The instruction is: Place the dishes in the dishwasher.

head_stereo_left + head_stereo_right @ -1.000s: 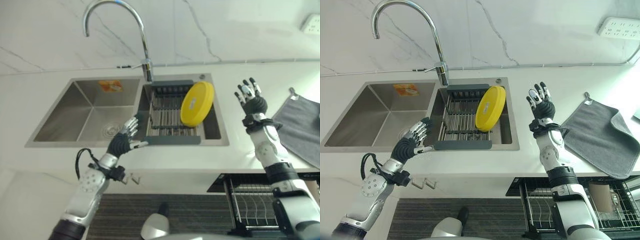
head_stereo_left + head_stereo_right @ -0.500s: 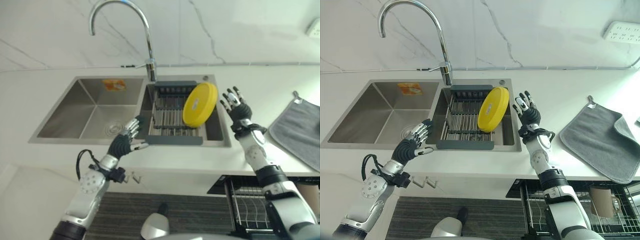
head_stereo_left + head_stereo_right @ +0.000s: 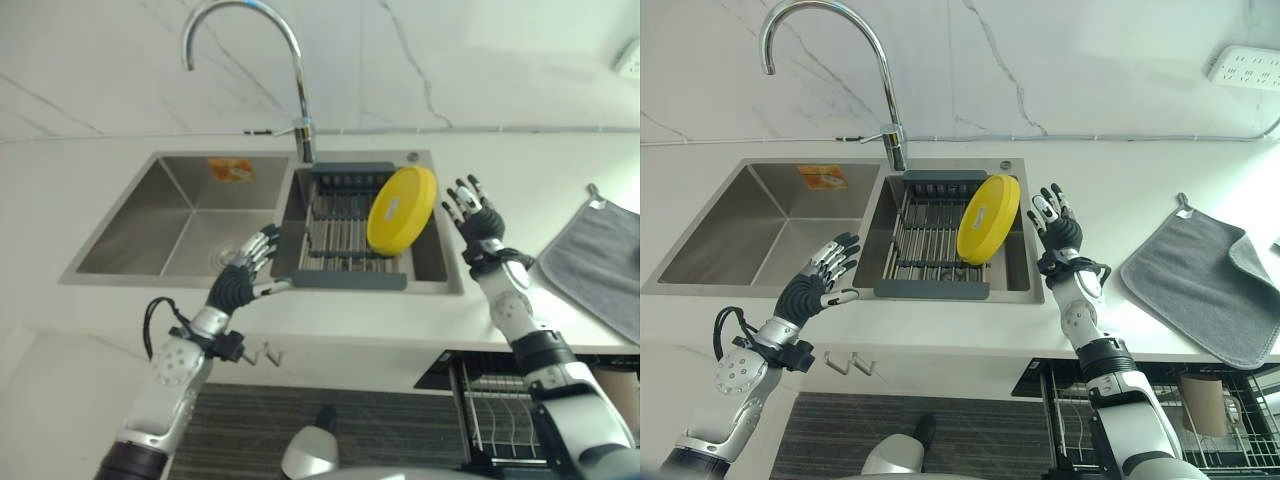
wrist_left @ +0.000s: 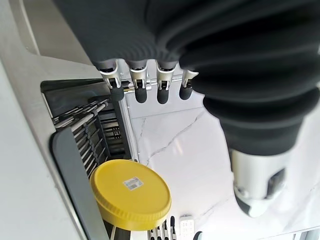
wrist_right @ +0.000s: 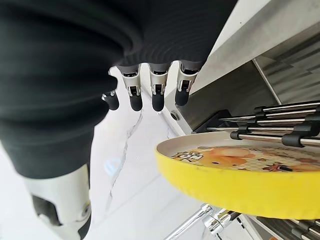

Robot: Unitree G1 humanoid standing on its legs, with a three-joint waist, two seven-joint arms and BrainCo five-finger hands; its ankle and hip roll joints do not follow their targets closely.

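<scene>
Yellow plate (image 5: 240, 180) shows its printed face to right wrist view.

A round yellow plate (image 3: 988, 219) stands on edge, tilted, in a dark grey drying rack (image 3: 932, 289) set in the right basin of a steel sink (image 3: 750, 225). A small white label marks its underside, which faces the left basin; its printed cartoon face points toward the right.

Plate (image 3: 401, 209) leans in rack (image 3: 345, 235) inside sink (image 3: 180, 220), cloth (image 3: 1200, 285) right.
</scene>
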